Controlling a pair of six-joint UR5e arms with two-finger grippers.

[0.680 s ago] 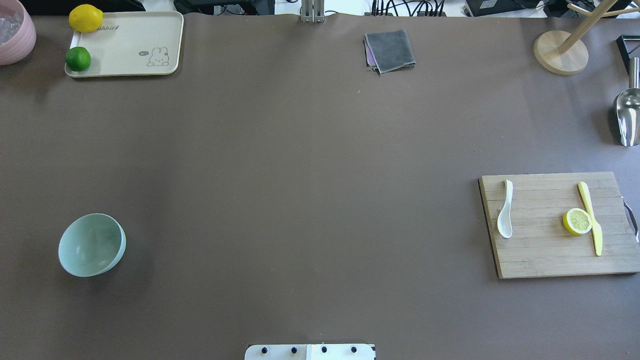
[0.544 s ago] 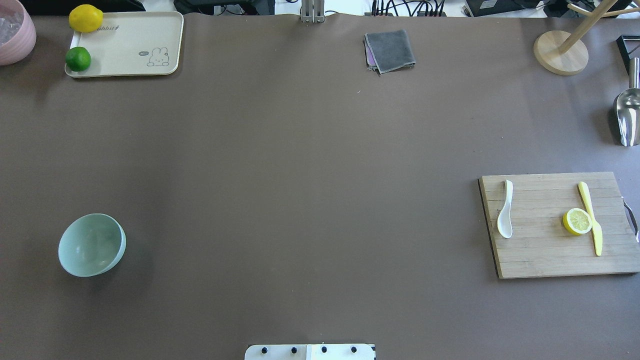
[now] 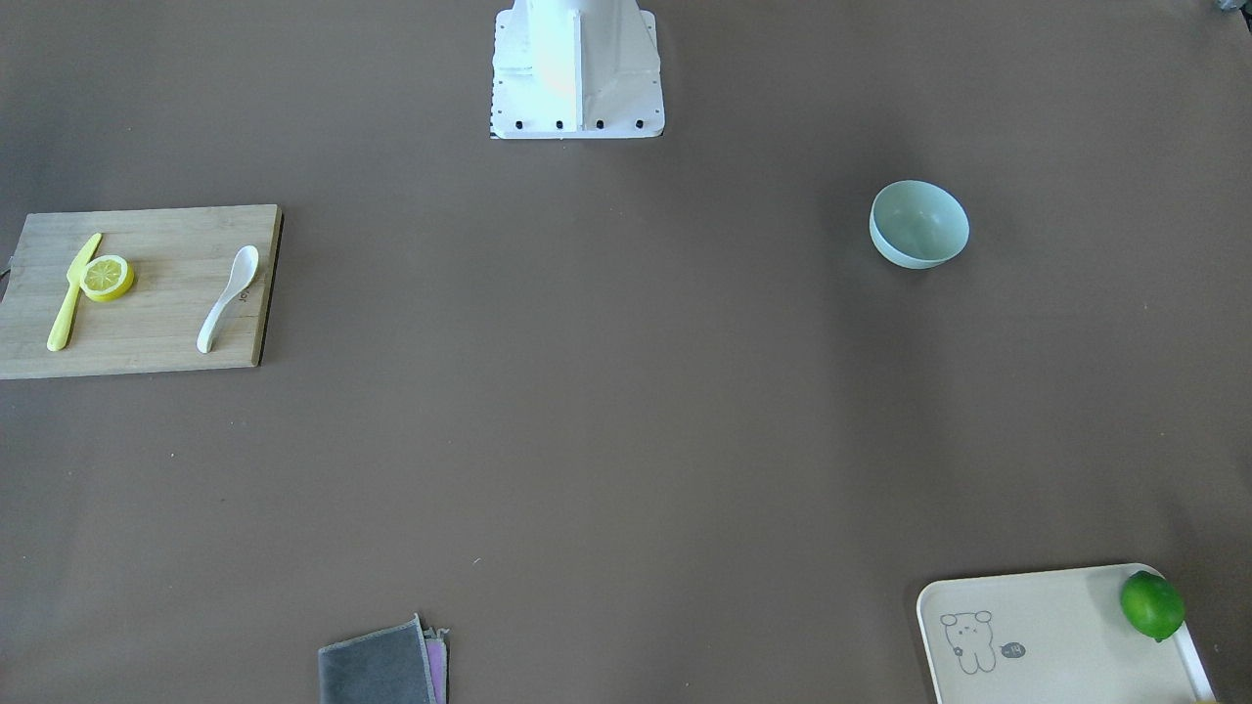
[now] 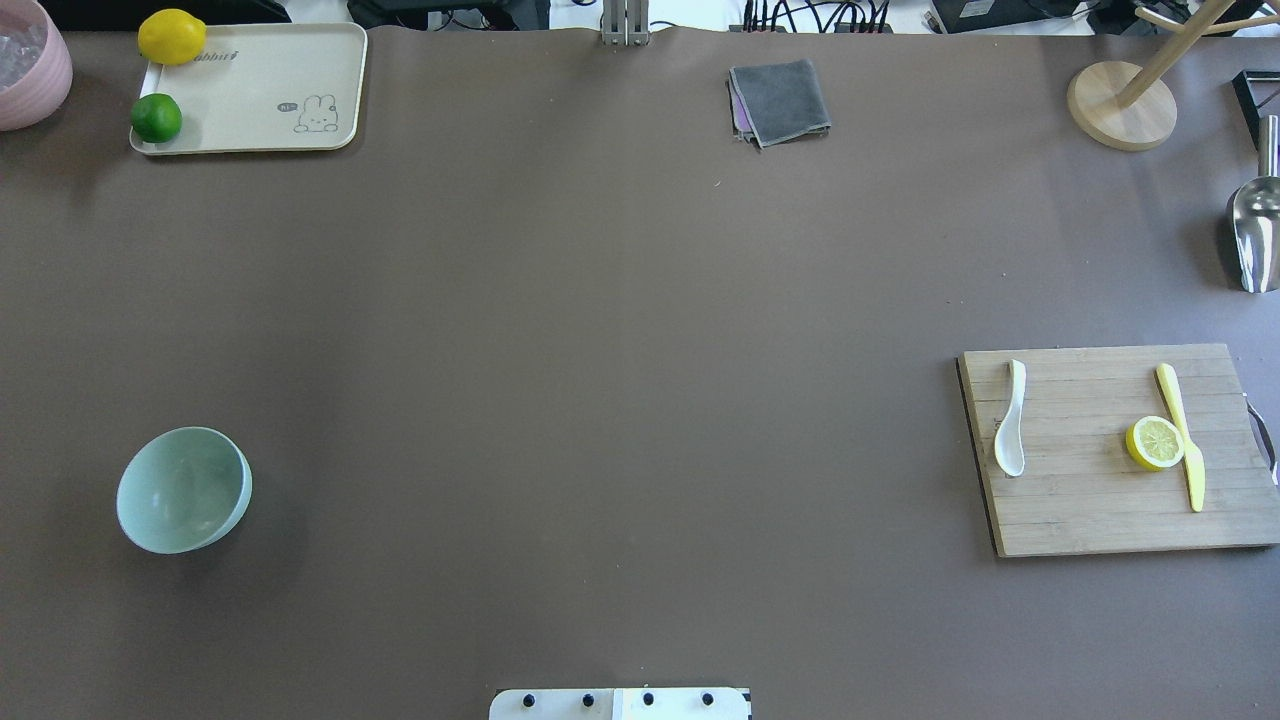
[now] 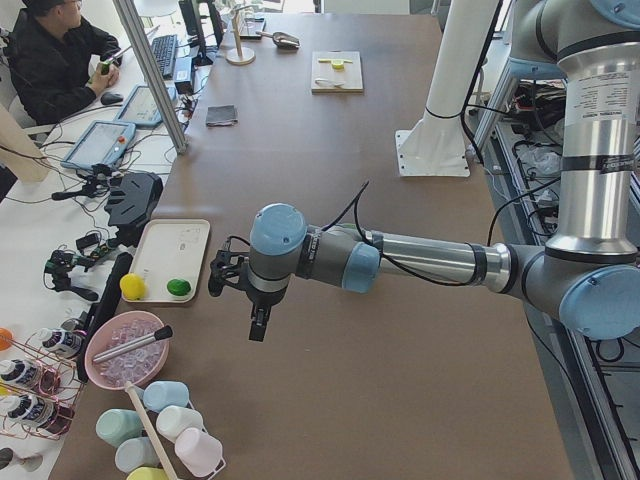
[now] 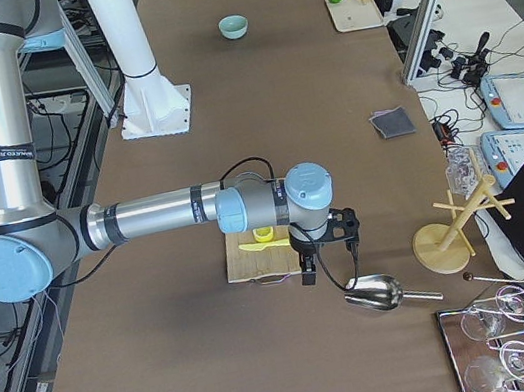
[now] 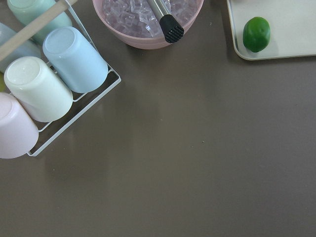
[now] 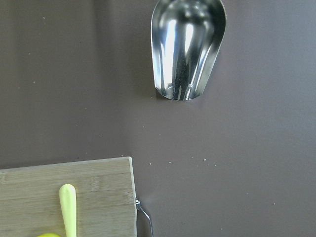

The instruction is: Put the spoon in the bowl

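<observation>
Spoon [image 4: 1011, 420]: on the board's [image 4: 1090, 510] left part, right side of table [image 4: 600, 350].
Bowl [image 4: 183, 490]: left side, well apart.
Left gripper [image 5: 258, 326]: aloft; wide open.
Right gripper [image 6: 307, 272]: aloft; wide open.

Steel scoop [image 8: 188, 47] above board corner [image 8: 89, 197] (yellow knife tip [image 8: 68, 207] on it).

Glossy white spoon [image 4: 1012, 422], matt wooden board [image 4: 1080, 510]

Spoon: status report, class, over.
Left tool, right tool: wide open. Spoon on board, untouched; bowl empty. Lemon half, knife lie apart from it.
</observation>
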